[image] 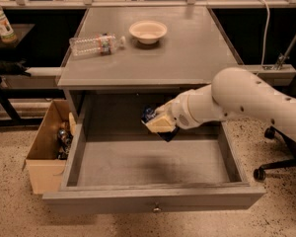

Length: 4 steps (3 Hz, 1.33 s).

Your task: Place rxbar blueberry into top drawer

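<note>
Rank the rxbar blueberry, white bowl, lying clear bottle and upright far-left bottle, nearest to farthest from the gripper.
1. rxbar blueberry, held in the gripper over the top drawer.
2. white bowl and clear bottle, behind on the cabinet top; too close to call between them.
3. upright bottle, far left, beyond the cabinet.
</note>
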Each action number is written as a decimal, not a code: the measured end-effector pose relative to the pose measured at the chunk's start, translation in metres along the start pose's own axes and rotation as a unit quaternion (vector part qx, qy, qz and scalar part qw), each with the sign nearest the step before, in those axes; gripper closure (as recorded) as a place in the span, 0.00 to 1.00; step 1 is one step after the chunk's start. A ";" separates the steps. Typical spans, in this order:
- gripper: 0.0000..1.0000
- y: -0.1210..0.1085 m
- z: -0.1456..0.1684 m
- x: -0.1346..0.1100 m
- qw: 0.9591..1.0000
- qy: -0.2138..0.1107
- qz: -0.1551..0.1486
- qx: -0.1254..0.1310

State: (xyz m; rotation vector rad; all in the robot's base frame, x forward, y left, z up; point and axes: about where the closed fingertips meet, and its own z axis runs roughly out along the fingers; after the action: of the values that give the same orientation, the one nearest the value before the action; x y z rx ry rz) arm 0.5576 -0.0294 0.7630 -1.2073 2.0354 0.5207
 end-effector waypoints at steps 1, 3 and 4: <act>1.00 -0.002 0.024 0.048 0.999 0.022 0.047 -0.013; 1.00 -0.005 0.045 0.090 0.995 0.048 0.089 -0.020; 1.00 -0.003 0.049 0.100 0.993 0.061 0.096 -0.018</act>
State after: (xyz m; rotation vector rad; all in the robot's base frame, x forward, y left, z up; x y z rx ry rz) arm 0.5462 -0.0583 0.6557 -1.0919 2.2695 0.5903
